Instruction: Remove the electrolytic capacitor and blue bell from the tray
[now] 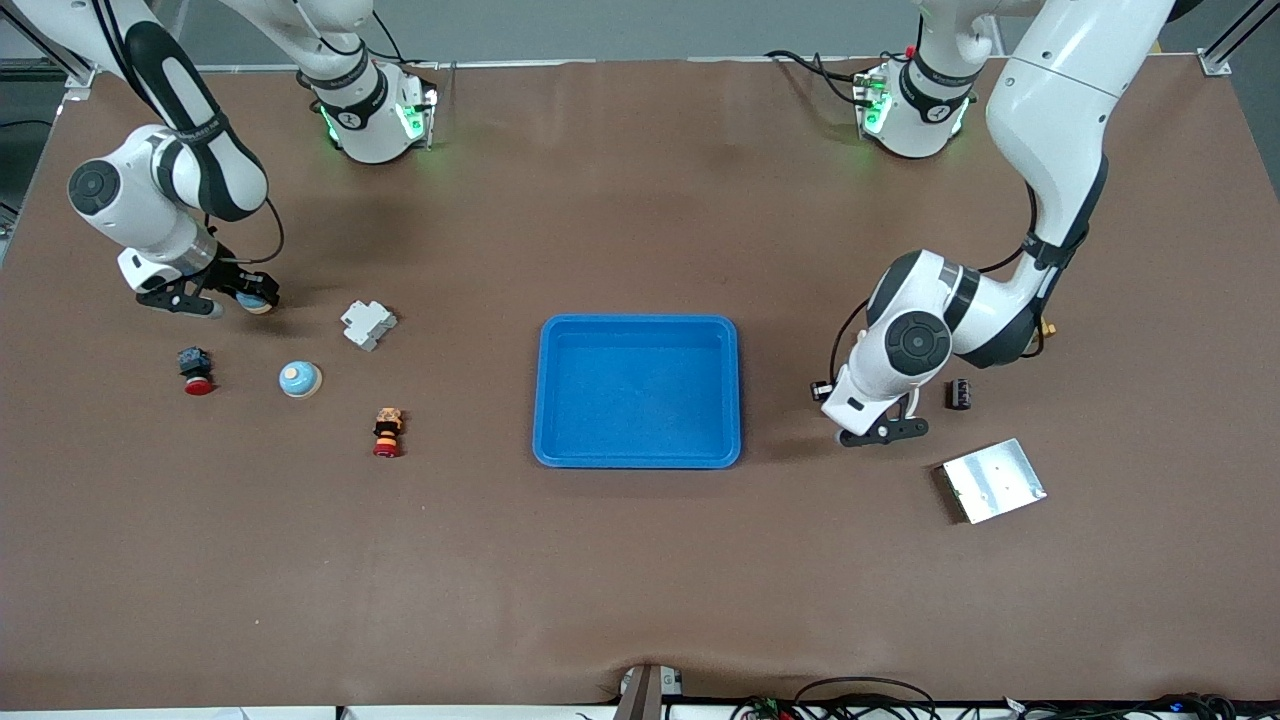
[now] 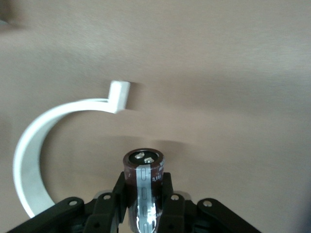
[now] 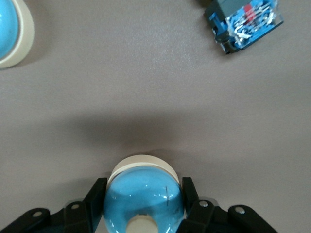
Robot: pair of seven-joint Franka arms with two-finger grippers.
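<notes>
Left gripper [image 2: 141, 206] is clenching the capacitor [image 2: 142, 182], right gripper [image 3: 143, 206] the bell [image 3: 144, 196], both carried clear of the emptied tray [image 1: 638, 330] for setting down.

Open room around the blue tray [image 1: 638, 330]

At its 9 o'clock stand a grey block [image 1: 368, 324], a second bell [image 1: 300, 379] and two pushbuttons [image 1: 196, 370]; at 4 o'clock, a metal plate [image 1: 993, 480].

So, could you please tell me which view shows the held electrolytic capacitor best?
The left wrist view: the electrolytic capacitor fills the foreground, clamped in the left gripper. In the front view the arm hides it; the right wrist view misses it.
</notes>
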